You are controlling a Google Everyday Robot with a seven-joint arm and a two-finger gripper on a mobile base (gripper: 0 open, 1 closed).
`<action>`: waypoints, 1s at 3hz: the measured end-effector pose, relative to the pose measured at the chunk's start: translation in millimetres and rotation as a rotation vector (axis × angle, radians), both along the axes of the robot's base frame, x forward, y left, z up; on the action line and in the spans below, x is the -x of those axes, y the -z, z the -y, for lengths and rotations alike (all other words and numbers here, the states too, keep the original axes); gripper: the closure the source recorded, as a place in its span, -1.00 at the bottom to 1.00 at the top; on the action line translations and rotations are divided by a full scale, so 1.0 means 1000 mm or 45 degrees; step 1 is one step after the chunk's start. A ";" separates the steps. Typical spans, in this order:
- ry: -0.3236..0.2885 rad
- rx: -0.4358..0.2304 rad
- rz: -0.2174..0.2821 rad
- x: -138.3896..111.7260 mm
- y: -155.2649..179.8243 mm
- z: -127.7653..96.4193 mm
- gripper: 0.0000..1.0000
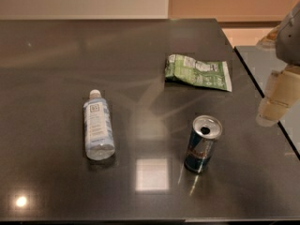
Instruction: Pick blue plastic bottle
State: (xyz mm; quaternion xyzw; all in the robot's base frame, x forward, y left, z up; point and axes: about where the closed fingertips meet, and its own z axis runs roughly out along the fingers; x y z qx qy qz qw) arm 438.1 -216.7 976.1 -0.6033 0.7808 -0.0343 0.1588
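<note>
On the dark glossy tabletop, left of centre: small clear blue-tinted plastic bottle lying on its side, white cap pointing away, label up. Flat means stable, so probably a top-down grab across the body. Blue-and-silver drink can stands upright to its right, well apart; crumpled green snack bag sits further back. Neither blocks access. Cream-coloured gripper hangs at the right edge over the table's side, well apart from the bottle. Arm mostly cut off by the frame; the gripper is wide open. Label text unreadable.
</note>
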 end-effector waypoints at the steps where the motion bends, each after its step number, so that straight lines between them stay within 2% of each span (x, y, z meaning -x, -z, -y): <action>1: 0.000 0.000 0.000 0.000 0.000 0.000 -1.00; 2: -0.069 0.035 0.018 -0.017 -0.005 -0.011 -1.00; 3: -0.205 0.043 0.034 -0.047 -0.012 -0.036 -1.00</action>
